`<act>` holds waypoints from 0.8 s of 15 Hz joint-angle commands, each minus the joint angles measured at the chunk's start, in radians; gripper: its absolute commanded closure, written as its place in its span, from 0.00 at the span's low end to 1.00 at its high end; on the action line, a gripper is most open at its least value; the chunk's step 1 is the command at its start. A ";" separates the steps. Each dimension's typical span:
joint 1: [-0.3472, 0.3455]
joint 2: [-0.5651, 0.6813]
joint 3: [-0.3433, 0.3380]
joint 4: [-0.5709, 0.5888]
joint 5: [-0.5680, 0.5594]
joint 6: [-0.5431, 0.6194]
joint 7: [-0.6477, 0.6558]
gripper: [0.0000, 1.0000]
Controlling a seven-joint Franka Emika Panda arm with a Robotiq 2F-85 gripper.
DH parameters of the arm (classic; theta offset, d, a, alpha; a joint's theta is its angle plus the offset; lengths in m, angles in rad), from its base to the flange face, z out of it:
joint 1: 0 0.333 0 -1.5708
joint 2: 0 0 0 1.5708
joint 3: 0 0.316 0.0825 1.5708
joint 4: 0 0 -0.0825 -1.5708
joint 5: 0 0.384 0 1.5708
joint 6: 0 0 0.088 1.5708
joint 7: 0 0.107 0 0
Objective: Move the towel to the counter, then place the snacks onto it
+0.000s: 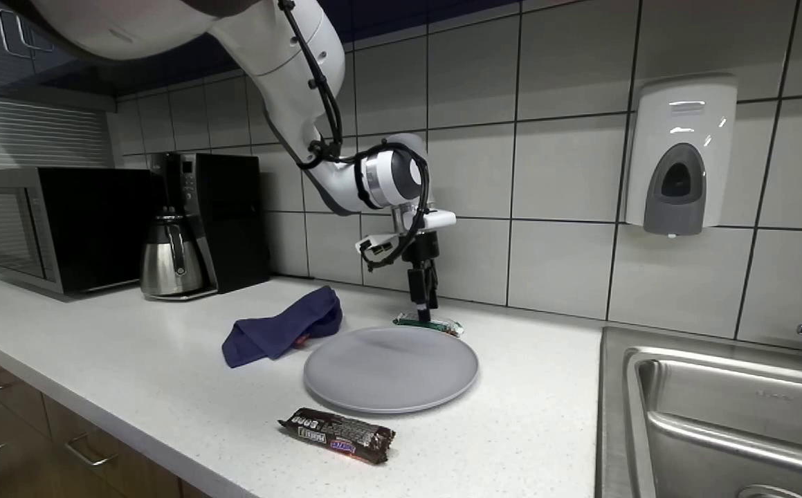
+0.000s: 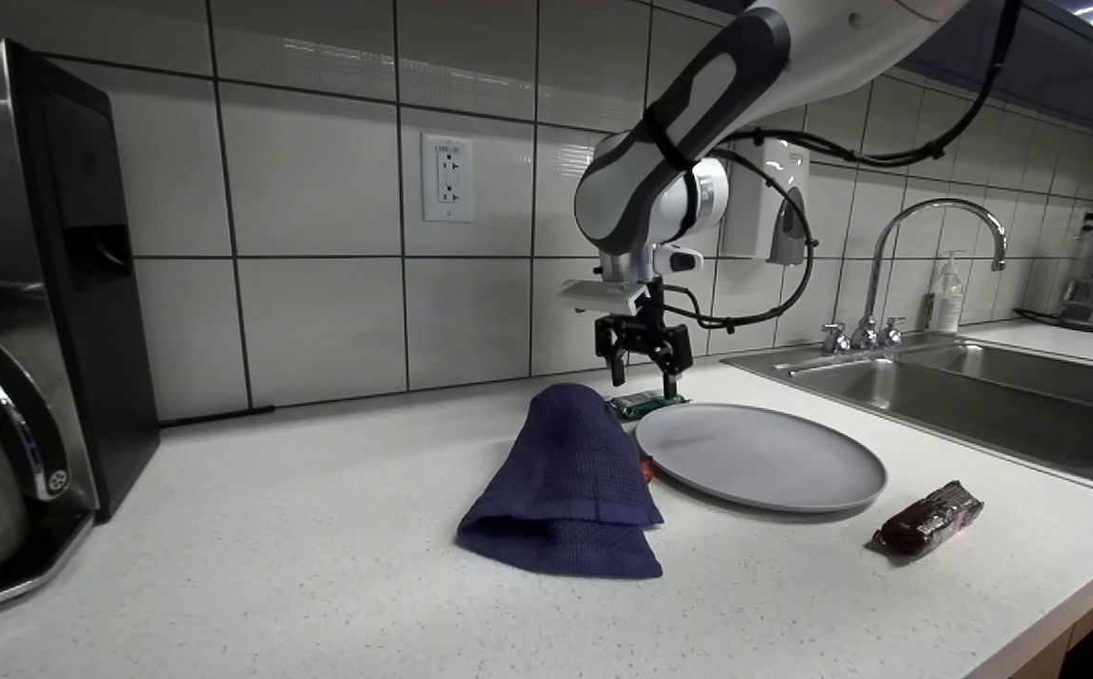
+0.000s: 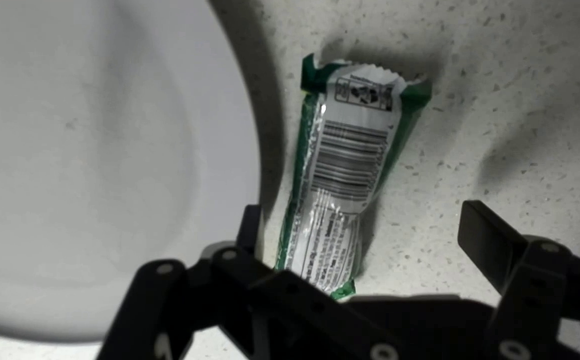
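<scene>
Since pickup seems intended, the gripper (image 3: 364,218), spread wide and empty, straddles a green-wrapped bar (image 3: 342,170) near the back edge of the tabletop (image 1: 511,443), navy towel (image 2: 565,481) beside grey plate (image 1: 392,368), brown snack bar (image 1: 338,434) toward front edge.

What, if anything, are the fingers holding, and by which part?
Nothing: the fingers stand open; in the wrist view the green bar lies between them, ungripped.
</scene>
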 commanded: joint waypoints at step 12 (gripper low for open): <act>-0.024 0.073 0.008 0.110 0.046 -0.076 0.014 0.00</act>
